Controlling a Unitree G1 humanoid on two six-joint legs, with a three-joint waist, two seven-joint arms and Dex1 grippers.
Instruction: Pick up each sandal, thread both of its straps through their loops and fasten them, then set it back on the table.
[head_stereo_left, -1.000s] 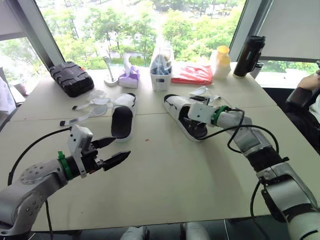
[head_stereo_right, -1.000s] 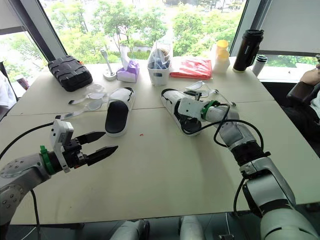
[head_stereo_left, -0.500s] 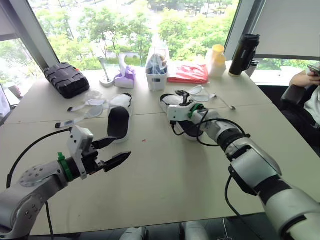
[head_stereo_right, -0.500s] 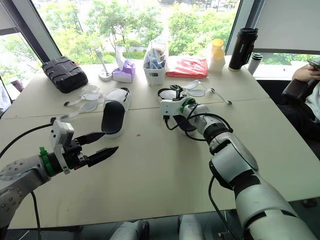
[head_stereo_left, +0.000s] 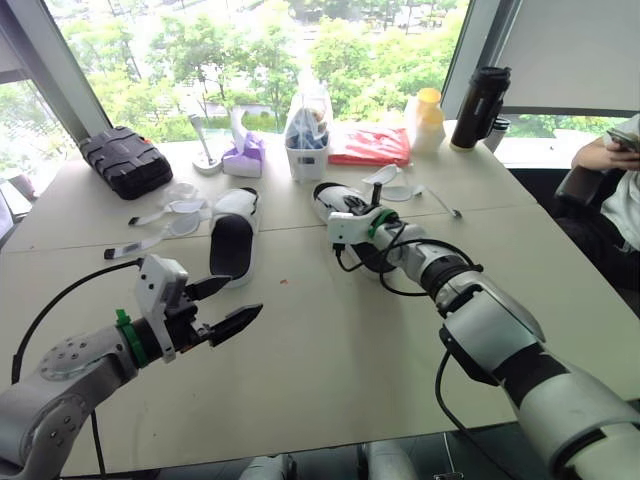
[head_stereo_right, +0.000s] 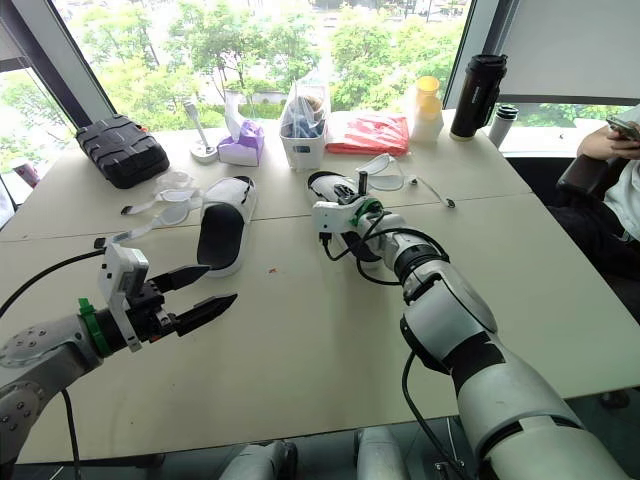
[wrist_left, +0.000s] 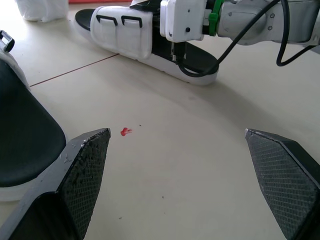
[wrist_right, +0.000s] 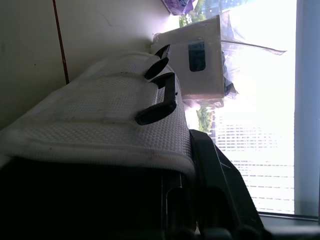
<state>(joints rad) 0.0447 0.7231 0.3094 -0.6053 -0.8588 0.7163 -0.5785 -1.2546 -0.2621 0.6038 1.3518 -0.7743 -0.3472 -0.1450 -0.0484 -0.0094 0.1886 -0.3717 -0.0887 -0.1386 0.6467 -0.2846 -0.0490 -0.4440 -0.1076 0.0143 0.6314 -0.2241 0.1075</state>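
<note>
Hovered with left jaws spread wide over the tabletop (head_stereo_left: 330, 350), textured fingers (wrist_left: 85, 165) gripping nothing. Had right jaws up against the right sandal (wrist_left: 122, 32), at its white upper (shut), with its black loops (wrist_right: 157, 100) just ahead of them. Saw the left sandal (head_stereo_left: 232, 243) lying flat just ahead of the left jaws, white goggles with loose straps (head_stereo_left: 150, 215) beyond it. Farther out from both jaws, noted a white caddy (head_stereo_left: 305, 150), a black case (head_stereo_left: 125, 160) and a black bottle (head_stereo_left: 478, 95).
</note>
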